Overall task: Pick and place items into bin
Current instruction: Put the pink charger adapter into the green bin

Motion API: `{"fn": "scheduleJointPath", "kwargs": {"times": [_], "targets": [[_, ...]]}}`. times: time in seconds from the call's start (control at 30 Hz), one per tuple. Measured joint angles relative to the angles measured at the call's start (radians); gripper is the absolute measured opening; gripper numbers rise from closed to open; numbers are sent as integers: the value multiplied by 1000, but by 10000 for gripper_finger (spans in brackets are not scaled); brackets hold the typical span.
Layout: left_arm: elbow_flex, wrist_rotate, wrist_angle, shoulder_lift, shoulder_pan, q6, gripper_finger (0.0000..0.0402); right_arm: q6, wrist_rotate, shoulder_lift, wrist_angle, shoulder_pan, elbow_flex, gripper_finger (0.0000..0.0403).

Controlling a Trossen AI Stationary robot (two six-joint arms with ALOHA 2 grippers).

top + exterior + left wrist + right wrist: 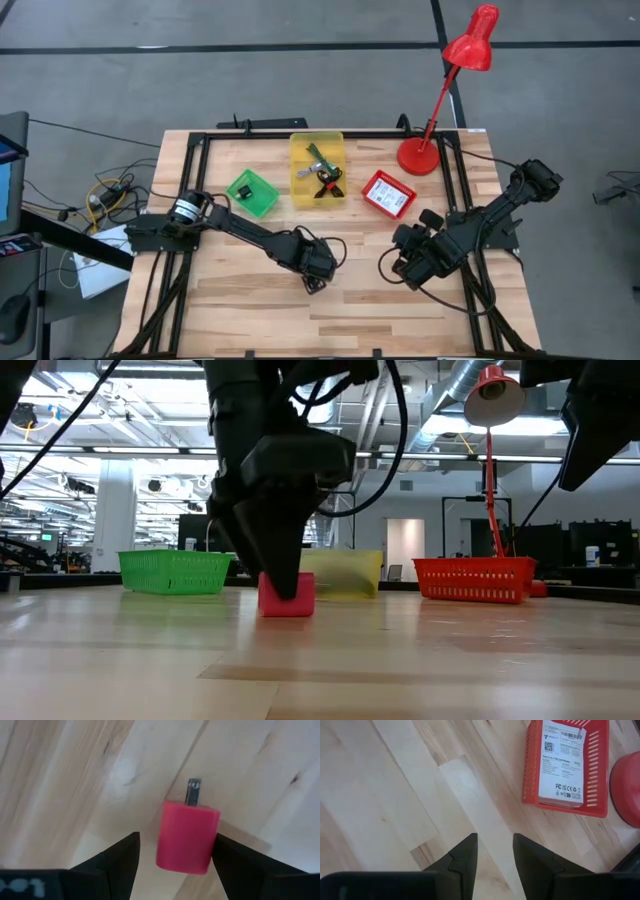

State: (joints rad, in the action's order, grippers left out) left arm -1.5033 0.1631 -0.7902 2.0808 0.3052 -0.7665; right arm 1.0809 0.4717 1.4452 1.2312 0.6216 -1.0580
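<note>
The left gripper (175,855) is down at the wooden table (250,310), on the near side of the yellow bin (317,170), with its fingers spread to either side of a small red-pink block (187,837). In the left wrist view the block sits between the two fingers (117,860), closer to one than the other; whether either pad actually touches it is hard to say, and the jaws are plainly not closed on it. A short metal prong (193,791) sticks out of the block's far end. In the low view the block (287,597) rests on the tabletop directly under the dark gripper.

The yellow bin holds a tangle of slim black, green and red tools (322,175). Beside it toward the left arm stands a green basket (252,192); on its other side stands a red basket (388,193) with a flat white card packet (563,762) printed in black lying inside. Past the red basket is the round base of a red desk lamp (420,156).

The right gripper (495,852) hovers over bare wood on the near side of the red basket, its fingers parted and holding nothing.
</note>
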Motion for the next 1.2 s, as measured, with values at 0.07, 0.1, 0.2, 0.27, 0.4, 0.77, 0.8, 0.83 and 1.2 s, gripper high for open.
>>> {"fn": "scheduleJointPath", "kwargs": {"times": [0.07, 0.1, 0.2, 0.27, 0.4, 0.77, 0.8, 0.83, 1.2], "targets": [[10, 0, -1, 0, -2, 11, 231, 0, 0, 0, -7, 0, 0, 121], [16, -1, -1, 0, -4, 17, 231, -5, 0, 0, -11, 0, 0, 121], [17, 0, -7, 0, -9, 28, 230, -14, 0, 0, -25, 0, 0, 121], [17, 7, -5, 0, -10, 32, 225, -16, 0, 0, -27, 0, 0, 121], [17, 33, -5, 0, -12, 53, 201, -16, 0, 0, -32, 0, 0, 121], [17, 88, -9, 0, -11, 101, 136, -19, 0, 0, -35, 0, 0, 121], [17, 92, -12, 0, -11, 101, 136, -19, 0, 0, -35, 0, 0, 121], [17, 97, -19, 0, -11, 100, 136, -19, 0, 0, -35, 0, 0, 121], [-37, 223, -431, 0, -9, 33, 136, -55, 6, 0, -37, -28, 0, 121]]}}
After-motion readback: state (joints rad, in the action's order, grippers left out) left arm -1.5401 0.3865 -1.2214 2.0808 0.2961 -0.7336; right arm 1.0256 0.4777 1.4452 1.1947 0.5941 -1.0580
